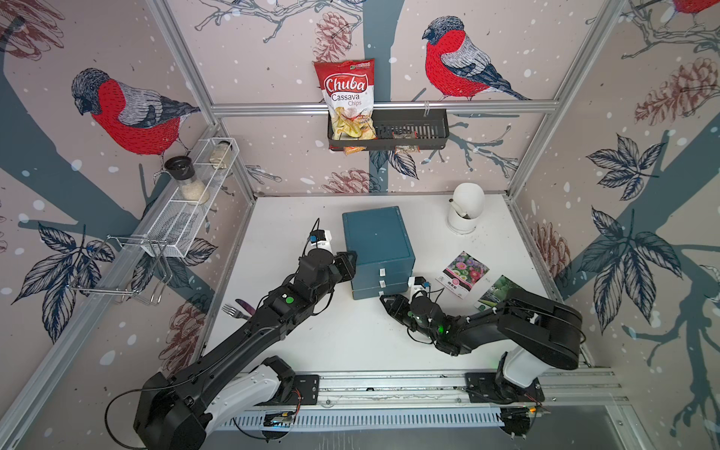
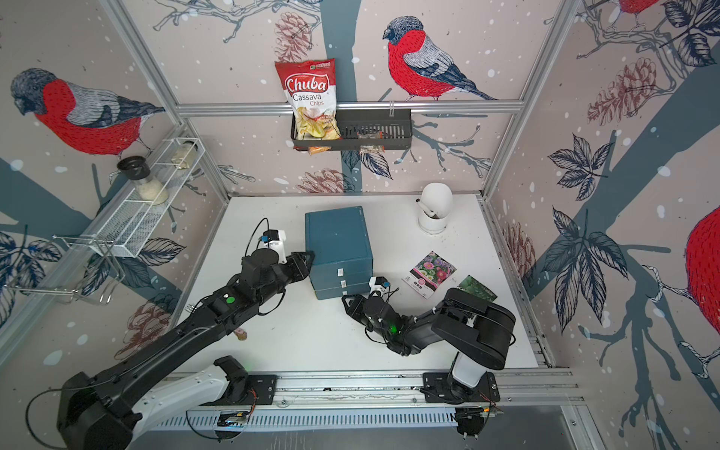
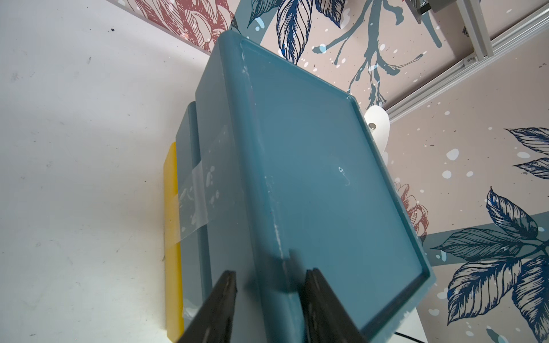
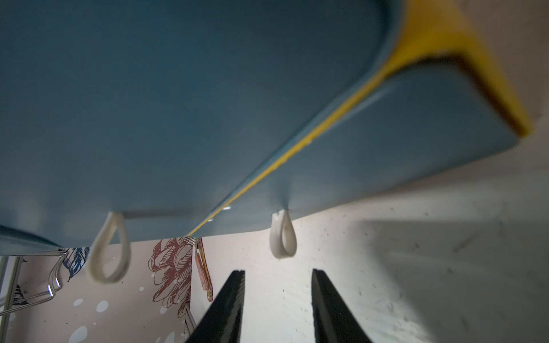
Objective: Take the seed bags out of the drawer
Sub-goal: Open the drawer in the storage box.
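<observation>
The blue drawer unit point(image 1: 376, 237) point(image 2: 337, 233) stands mid-table, its three drawer fronts pushed in. Two seed bags lie on the table to its right: a pink-flower packet point(image 1: 463, 274) point(image 2: 430, 272) and a green one point(image 1: 500, 292), half under my right arm. My left gripper point(image 1: 352, 259) point(image 3: 271, 271) is open, its fingers straddling the unit's top left edge. My right gripper point(image 1: 383, 300) point(image 4: 278, 270) is open and empty, low in front of the unit. It sits just short of the bottom drawer's white loop pull point(image 4: 283, 237).
A white pot with a rounded lid point(image 1: 465, 210) stands at the back right. A fork point(image 1: 233, 311) lies by the left arm. The red Chuba chips bag point(image 1: 346, 101) sits in a black wall basket point(image 1: 409, 132). A wire shelf point(image 1: 191, 210) lines the left wall.
</observation>
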`<state>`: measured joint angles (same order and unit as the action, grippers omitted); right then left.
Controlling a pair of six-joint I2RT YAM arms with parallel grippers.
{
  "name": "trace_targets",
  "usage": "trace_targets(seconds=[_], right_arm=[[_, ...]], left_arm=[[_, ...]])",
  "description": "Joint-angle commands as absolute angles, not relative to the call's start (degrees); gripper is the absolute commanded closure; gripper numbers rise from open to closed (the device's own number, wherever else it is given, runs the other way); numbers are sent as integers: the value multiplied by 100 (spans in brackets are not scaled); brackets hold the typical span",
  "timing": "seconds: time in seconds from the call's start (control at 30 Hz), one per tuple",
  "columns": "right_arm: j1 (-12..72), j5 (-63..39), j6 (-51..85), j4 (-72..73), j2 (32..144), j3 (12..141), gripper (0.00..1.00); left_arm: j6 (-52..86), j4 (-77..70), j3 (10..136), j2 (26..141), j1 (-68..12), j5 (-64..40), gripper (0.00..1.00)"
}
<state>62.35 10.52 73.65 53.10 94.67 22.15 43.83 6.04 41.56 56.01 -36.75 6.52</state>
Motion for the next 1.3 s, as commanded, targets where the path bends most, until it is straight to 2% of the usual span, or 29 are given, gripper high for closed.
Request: trace_targets(seconds=[0.0,0.4,0.57,0.67,0.93,1.27], right_arm=[[6197,1005,7468,5589,9542,2285,60],[6017,879,7541,5788,9843,2417,68],[5951,798,7559,5862,9937,2434,75],[5931,751,7576,5769,9914,2460,83],[5991,754,7568,4952,9623,2568,99],[6122,557,7500,3799,9068,2631,100]], left_arm=[[4184,1267,4095,5583,-3656,724,58],[4087,1211,4084,5564,-3647,686,60],[4028,1228,4069,5546,-3639,694,61],[4008,1241,4080,5533,-3630,714,61],[3952,1325,4096,5467,-3535,791,61],[4014,1313,4101,5527,-3421,696,62]])
